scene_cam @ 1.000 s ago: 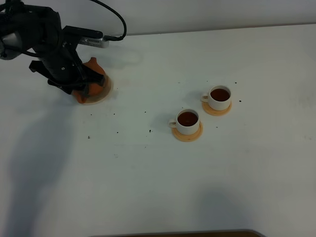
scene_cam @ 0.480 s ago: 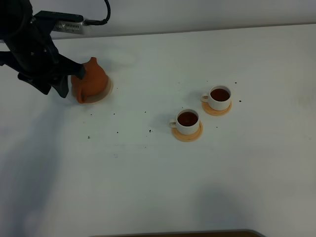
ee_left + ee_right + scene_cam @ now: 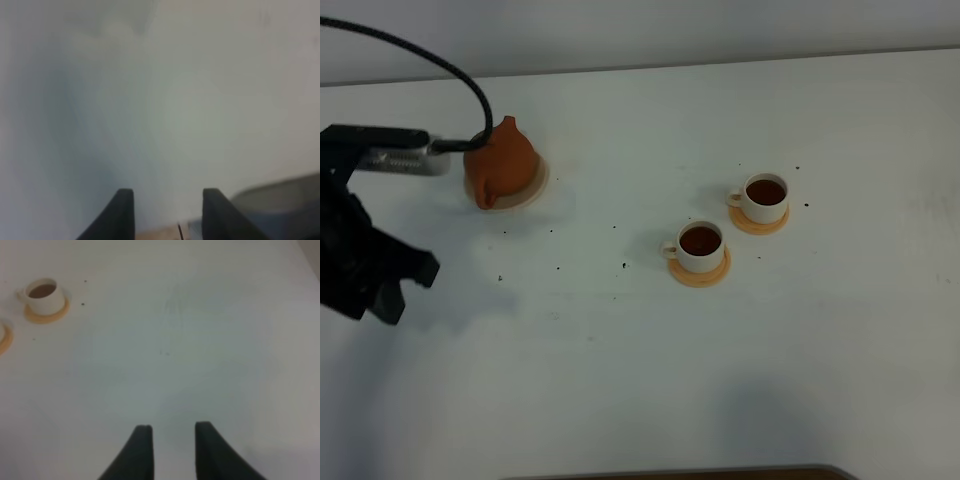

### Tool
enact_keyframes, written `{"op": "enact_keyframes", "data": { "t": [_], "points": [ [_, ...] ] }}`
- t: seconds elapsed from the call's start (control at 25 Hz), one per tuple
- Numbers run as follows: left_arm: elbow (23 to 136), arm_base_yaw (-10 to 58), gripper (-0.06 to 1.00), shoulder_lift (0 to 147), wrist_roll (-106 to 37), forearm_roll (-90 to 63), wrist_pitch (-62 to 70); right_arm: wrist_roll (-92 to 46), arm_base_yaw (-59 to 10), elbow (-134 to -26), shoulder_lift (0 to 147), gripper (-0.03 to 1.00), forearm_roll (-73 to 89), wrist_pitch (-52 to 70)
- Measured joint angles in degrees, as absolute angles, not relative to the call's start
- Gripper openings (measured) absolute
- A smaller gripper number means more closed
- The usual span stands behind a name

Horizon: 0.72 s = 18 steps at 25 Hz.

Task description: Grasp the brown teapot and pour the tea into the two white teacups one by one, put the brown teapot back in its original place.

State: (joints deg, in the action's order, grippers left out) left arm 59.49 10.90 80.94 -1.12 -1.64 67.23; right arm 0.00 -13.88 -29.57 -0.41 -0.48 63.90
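Observation:
The brown teapot stands upright on its pale saucer, the original place, at the table's back left. Both white teacups hold dark tea: one near the middle, the other behind and right of it, each on an orange coaster. My left arm hangs high over the table at the left edge, well in front of the teapot and apart from it. In the left wrist view the left gripper is open and empty over blurred table. The right gripper is open and empty, with one teacup far ahead.
Small dark specks dot the white table between the teapot and the cups. A brown strip runs along the table's front edge. The left arm's black cable arcs over the back left.
My left arm has let go of the teapot and pulled away from it, toward the front left edge of the table. Teapot and cups have stayed put.

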Motion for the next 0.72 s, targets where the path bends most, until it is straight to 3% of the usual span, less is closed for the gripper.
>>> {"op": "enact_keyframes", "data": {
  "t": [0.36,0.72],
  "points": [
    [37.4,10.9,0.36,59.0,1.0,-1.7,63.3,0.0,-13.9,-29.6,-0.4,0.24,-0.5,63.9],
    [27.0,10.9,0.36,39.6,2.1,-0.8,60.1,0.0,-13.9,-29.6,-0.4,0.24,-0.5,63.9]
  ]
}}
